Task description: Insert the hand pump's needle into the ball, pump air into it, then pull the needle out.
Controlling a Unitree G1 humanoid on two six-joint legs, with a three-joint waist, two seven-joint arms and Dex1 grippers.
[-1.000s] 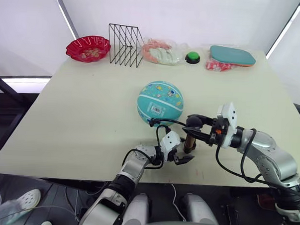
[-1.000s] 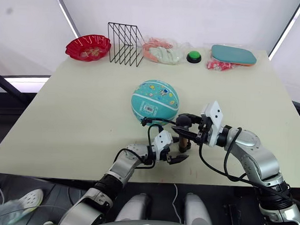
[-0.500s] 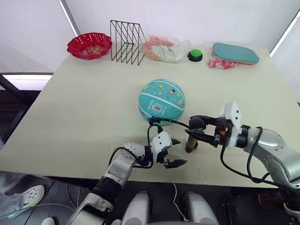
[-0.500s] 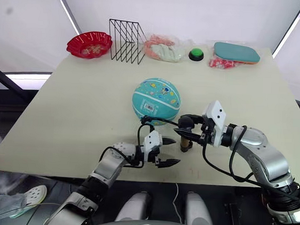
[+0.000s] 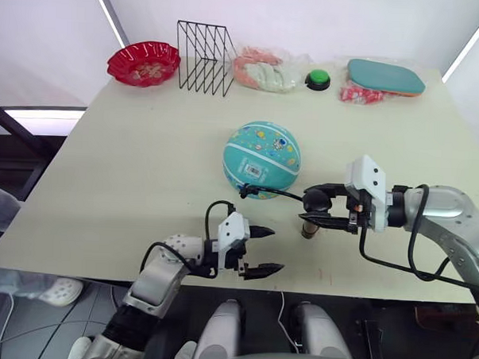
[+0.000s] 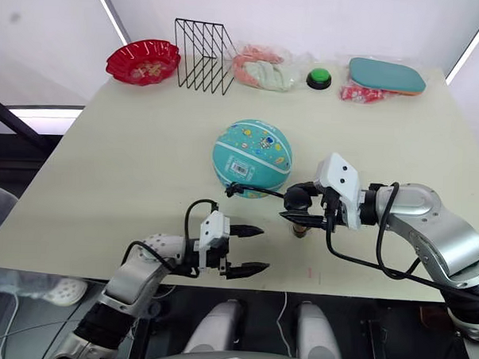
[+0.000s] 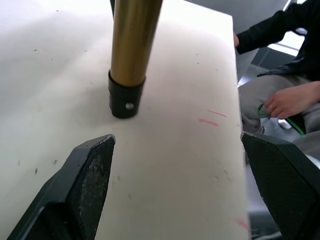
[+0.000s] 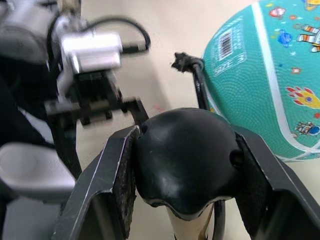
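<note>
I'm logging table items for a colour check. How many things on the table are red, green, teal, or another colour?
Red: 1, red glass bowl
Green: 1, green push button
Teal: 2, teal rubber ball, flat teal oval pad
Other: 3, black wire rack, bronze-gold hand pump, clear bag of pink-and-white items
Total: at least 7

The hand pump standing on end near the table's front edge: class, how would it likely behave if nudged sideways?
The hand pump stands upright on one small black end cap, so it would probably tip easily. The right tool clamps its top knob, which likely steadies it. Its metal barrel looks stiff; fallen, it might roll.
</note>
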